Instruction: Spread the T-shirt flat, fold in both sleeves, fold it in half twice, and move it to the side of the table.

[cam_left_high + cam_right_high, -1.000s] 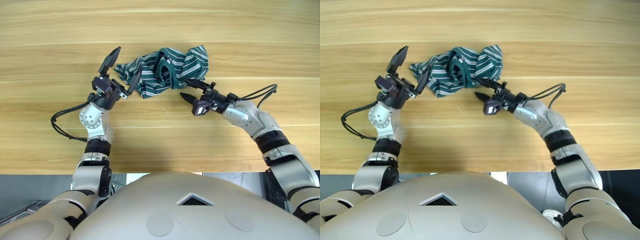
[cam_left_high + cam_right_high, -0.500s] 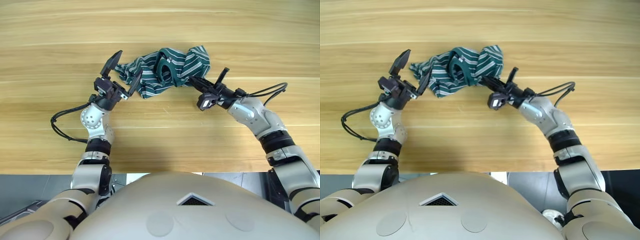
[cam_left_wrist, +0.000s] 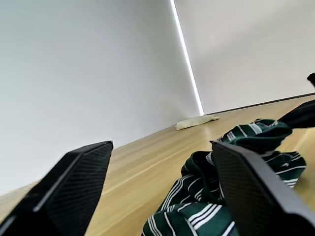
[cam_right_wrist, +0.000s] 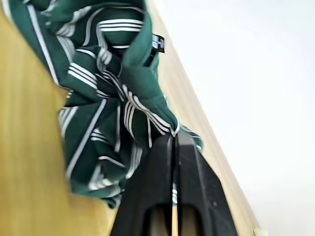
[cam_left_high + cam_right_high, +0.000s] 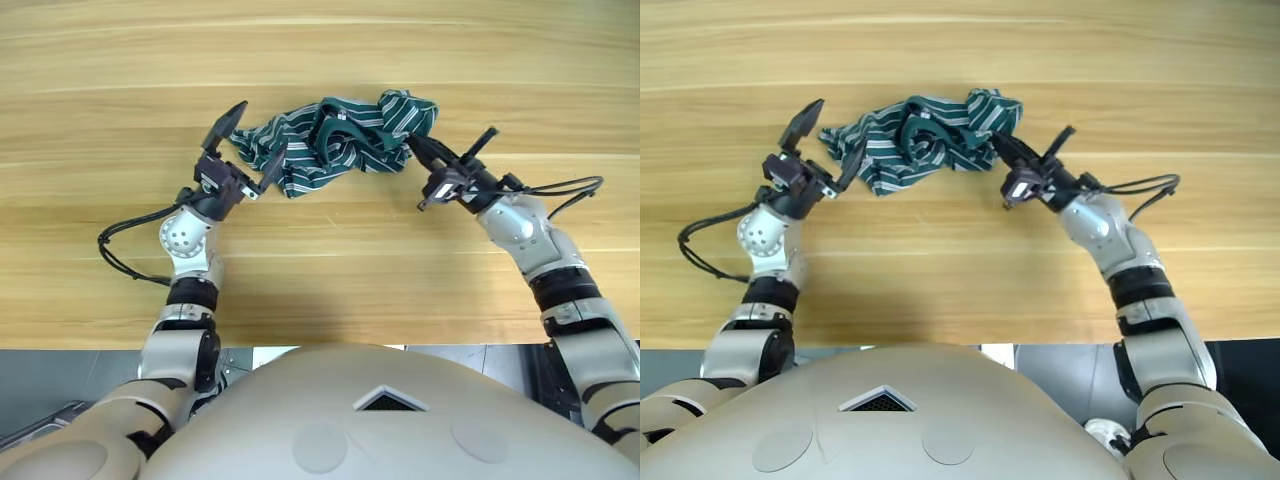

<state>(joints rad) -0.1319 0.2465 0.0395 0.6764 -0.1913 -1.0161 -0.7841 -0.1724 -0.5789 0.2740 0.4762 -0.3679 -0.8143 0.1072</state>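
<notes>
The T-shirt (image 5: 330, 140) lies in a crumpled heap near the middle of the table (image 5: 320, 50), between my 2 arms. My worry is the right gripper (image 5: 414, 144). Its jaws are pressed together on a small fold at the heap's right edge, and I judge that so thin a bite could slip free under a pull. It could also drag the whole bundle along rather than open it. The left gripper (image 5: 260, 127) sits at the heap's left end with jaws spread, holding nothing, so that side has no anchor. The cloth is dark green with white stripes, twisted on itself, with the collar curled near the centre. I cannot pick out sleeves or hem, so spreading is not yet done.
</notes>
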